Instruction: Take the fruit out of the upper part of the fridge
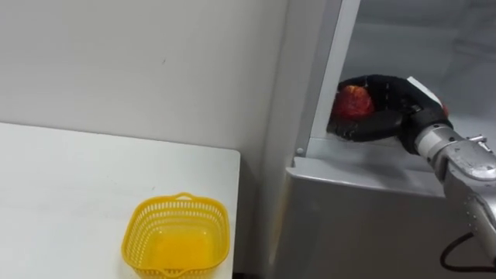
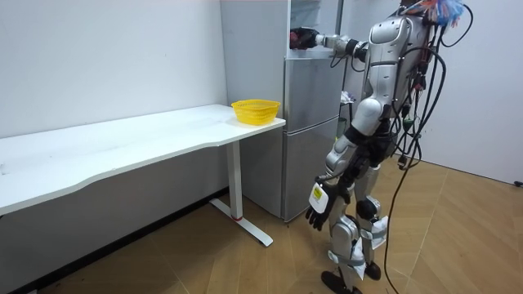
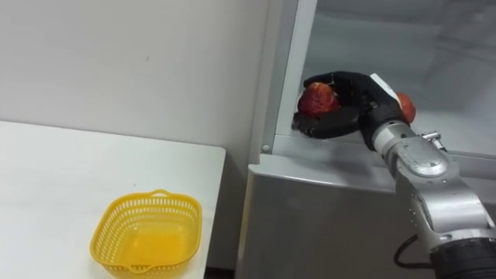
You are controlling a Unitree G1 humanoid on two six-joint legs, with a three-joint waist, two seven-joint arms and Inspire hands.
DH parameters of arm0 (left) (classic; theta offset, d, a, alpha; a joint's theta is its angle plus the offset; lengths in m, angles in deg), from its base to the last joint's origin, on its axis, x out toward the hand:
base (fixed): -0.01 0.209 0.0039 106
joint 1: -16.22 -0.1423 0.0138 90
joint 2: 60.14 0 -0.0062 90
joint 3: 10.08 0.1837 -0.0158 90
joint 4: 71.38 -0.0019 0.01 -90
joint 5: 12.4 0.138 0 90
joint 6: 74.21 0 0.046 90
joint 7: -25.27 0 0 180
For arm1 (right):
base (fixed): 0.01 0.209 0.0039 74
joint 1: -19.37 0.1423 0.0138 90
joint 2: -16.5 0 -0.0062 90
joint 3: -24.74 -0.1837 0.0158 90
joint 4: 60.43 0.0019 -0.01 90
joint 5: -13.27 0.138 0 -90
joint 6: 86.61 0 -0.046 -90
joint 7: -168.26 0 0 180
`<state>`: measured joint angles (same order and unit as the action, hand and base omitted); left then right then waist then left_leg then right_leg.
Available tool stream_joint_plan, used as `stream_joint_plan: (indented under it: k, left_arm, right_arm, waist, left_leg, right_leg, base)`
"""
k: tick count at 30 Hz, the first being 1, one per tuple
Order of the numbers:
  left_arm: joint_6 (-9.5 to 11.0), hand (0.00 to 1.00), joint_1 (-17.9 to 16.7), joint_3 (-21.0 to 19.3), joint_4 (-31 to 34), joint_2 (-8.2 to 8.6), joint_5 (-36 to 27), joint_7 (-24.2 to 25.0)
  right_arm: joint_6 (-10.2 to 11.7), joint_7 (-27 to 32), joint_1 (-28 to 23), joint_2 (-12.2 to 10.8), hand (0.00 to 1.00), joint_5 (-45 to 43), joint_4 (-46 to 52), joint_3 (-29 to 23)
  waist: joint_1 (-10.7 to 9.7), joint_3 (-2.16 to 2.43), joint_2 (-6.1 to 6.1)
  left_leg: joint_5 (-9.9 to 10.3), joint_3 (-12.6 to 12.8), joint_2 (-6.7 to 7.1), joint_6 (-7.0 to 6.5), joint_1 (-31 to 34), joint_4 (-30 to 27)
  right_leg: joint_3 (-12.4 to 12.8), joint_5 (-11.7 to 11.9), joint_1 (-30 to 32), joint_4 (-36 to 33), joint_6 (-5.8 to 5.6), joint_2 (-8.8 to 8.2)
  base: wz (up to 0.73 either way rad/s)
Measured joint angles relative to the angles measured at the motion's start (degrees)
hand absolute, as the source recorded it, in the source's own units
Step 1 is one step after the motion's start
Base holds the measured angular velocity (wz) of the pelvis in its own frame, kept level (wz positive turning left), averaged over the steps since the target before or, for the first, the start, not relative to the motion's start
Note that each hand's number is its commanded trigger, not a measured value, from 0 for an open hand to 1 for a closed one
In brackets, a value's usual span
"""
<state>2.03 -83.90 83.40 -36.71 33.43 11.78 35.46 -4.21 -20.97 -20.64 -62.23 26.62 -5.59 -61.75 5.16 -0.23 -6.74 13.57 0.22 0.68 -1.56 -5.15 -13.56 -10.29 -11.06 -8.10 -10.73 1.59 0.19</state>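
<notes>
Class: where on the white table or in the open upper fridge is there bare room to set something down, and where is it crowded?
Free: the whole table left of the yellow basket, back to the wall; the basket itself is empty. Crowded: the left edge of the fridge opening, where the right robot hand grips the apple.

No readable text, number or sign, white tag point(image 2: 318, 193) on the left hand point(image 2: 316, 211), its dark print too small to read

Eye views face fridge point(image 1: 349, 225) closely; room view shares it, seemingly side-on.
</notes>
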Motion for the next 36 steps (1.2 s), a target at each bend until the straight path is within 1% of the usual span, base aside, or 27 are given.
stream_joint_plan:
  k: [4,8,10,12,15,19,21,22,24,25,26,28,30,33,34,35,36]
  left_arm:
    - [0.0,0.00,0.1,0.1,0.0,-0.02,-0.1,0.1]
    - [0.0,0.00,0.3,1.2,-0.1,-0.51,-1.1,0.1]
    - [0.0,0.00,0.3,1.3,-0.1,-0.54,-1.2,0.1]
    - [0.0,0.00,0.2,2.0,-0.1,-0.88,-2.4,0.0]
    - [0.0,0.00,0.4,2.1,-0.3,-1.10,-2.4,0.0]
    - [0.0,0.00,0.4,1.9,-0.3,-1.14,-2.5,0.0]
    - [0.1,0.00,0.4,1.8,-0.4,-1.15,-2.3,-0.1]
    - [0.1,0.00,0.4,1.8,-0.4,-1.12,-2.2,-0.2]
    - [0.1,0.00,0.4,1.7,-1.4,-0.95,-2.2,-0.8]
    - [0.1,0.00,0.4,1.7,-1.6,-0.97,-2.3,-1.0]
    - [0.2,0.00,0.0,1.8,-1.6,-0.99,-2.4,-1.3]
    - [0.4,0.00,-0.4,1.8,-1.6,-0.99,-3.1,-2.0]
    - [1.2,0.00,-0.5,1.9,-1.8,-0.98,-3.6,-2.3]
    - [1.7,0.00,-0.7,2.0,-2.1,-0.89,-4.6,-2.3]
    - [1.7,0.00,-0.7,2.0,-2.1,-0.82,-4.6,-2.3]
    - [1.7,0.00,-0.7,2.0,-2.1,-0.68,-4.6,-2.3]
    - [1.7,0.00,-0.7,2.0,-2.1,-0.63,-4.5,-2.4]
  right_arm:
    - [0.0,1.1,0.0,0.0,1.00,0.7,0.0,0.0]
    - [0.0,2.5,0.0,0.0,1.00,2.5,0.0,0.3]
    - [0.0,3.0,0.0,0.0,1.00,3.2,-0.1,0.4]
    - [0.0,3.6,-0.1,0.0,1.00,4.6,-0.2,0.5]
    - [0.0,4.4,-0.1,-0.2,1.00,5.9,-0.1,0.5]
    - [0.0,5.0,-0.1,-0.2,1.00,7.3,0.4,0.4]
    - [-0.3,6.0,-0.3,-0.2,1.00,9.1,1.1,0.3]
    - [-0.7,6.6,-0.9,-0.2,1.00,9.4,2.4,0.1]
    - [-0.9,7.5,-3.0,-0.2,1.00,10.7,8.1,0.2]
    - [-1.1,8.0,-3.6,-0.2,1.00,10.8,9.4,0.1]
    - [-1.2,8.9,-5.3,-0.2,1.00,10.9,12.7,0.0]
    - [-1.2,9.6,-7.2,-0.2,1.00,11.0,16.8,0.0]
    - [-1.2,10.8,-9.4,-0.2,1.00,10.9,22.9,0.0]
    - [-1.2,12.8,-13.0,-0.5,1.00,10.6,31.0,0.0]
    - [-1.2,13.1,-13.4,-0.6,1.00,10.6,32.1,0.0]
    - [-1.2,13.8,-13.8,-1.0,1.00,10.6,33.4,0.0]
    - [-1.2,14.6,-14.4,-1.9,1.00,10.4,34.6,-0.3]
  waist:
    - [0.1,0.05,-0.07]
    - [0.5,0.09,-0.18]
    - [0.5,0.04,-0.24]
    - [0.5,-0.12,-0.21]
    - [0.0,-0.14,-0.19]
    - [-0.4,-0.07,-0.11]
    - [-0.7,0.09,0.29]
    - [-0.6,0.19,0.47]
    - [-0.7,0.76,1.50]
    - [-0.7,0.89,1.72]
    - [-0.8,1.06,2.12]
    - [-0.8,1.04,2.60]
    - [-1.2,0.88,2.87]
    - [-2.0,0.79,2.89]
    - [-2.1,0.72,2.87]
    - [-2.2,0.58,2.83]
    - [-2.8,0.54,2.71]
  left_leg:
    - [0.0,0.6,-0.02,0.00,-0.4,0.0]
    - [0.0,0.6,0.01,-0.01,-0.7,0.0]
    - [0.0,0.7,0.00,-0.02,-1.0,0.1]
    - [0.0,0.7,-0.02,-0.01,-1.4,0.2]
    - [0.0,0.4,0.02,-0.01,-1.4,0.2]
    - [0.0,0.0,0.05,0.01,-0.6,-0.1]
    - [0.0,-0.3,0.06,0.01,-0.3,-0.1]
    - [0.0,-0.3,0.07,0.01,-0.3,-0.1]
    - [0.0,0.0,0.09,0.01,-0.4,0.0]
    - [0.0,0.0,0.09,0.01,-0.5,0.0]
    - [0.0,0.1,0.09,0.00,-0.8,0.1]
    - [0.0,0.5,-0.01,0.01,-1.4,0.3]
    - [0.0,0.8,-0.07,0.01,-1.4,0.4]
    - [0.0,1.0,-0.06,0.01,-1.4,0.4]
    - [0.0,1.0,-0.04,0.01,-1.4,0.4]
    - [0.0,1.1,-0.02,0.01,-1.4,0.4]
    - [0.0,1.2,-0.02,0.01,-1.3,0.4]
  right_leg:
    - [0.0,0.0,0.0,0.0,0.00,0.02]
    - [0.2,0.0,0.0,0.1,0.00,-0.04]
    - [0.6,0.0,-0.2,0.1,0.00,-0.02]
    - [0.6,0.0,-0.7,0.2,0.00,0.00]
    - [0.5,0.0,-0.8,0.5,0.00,0.00]
    - [-0.1,0.0,-0.6,1.0,0.00,-0.01]
    - [-0.8,0.0,-0.5,1.0,0.00,-0.06]
    - [-0.8,0.0,-0.4,1.0,0.00,-0.06]
    - [-0.8,0.0,-0.5,1.0,0.00,-0.11]
    - [-0.8,0.0,-0.6,1.0,0.00,-0.11]
    - [-0.7,0.0,-0.9,1.1,0.00,-0.10]
    - [-0.6,0.0,-1.2,1.1,0.00,-0.05]
    - [-0.7,0.0,-1.0,1.1,0.00,-0.06]
    - [-0.7,0.0,-1.1,1.1,0.00,-0.09]
    - [-0.7,0.0,-1.1,1.1,0.00,-0.10]
    - [-0.6,0.0,-1.1,1.0,0.00,-0.12]
    - [-0.6,0.0,-1.0,0.9,0.00,-0.14]
  base:
    - [-0.01]
    - [-0.02]
    - [-0.04]
    - [0.00]
    - [0.02]
    - [0.06]
    - [0.09]
    - [0.05]
    - [0.00]
    - [0.00]
    - [-0.05]
    - [-0.10]
    - [-0.09]
    - [0.00]
    - [-0.05]
    - [-0.03]
    - [0.00]
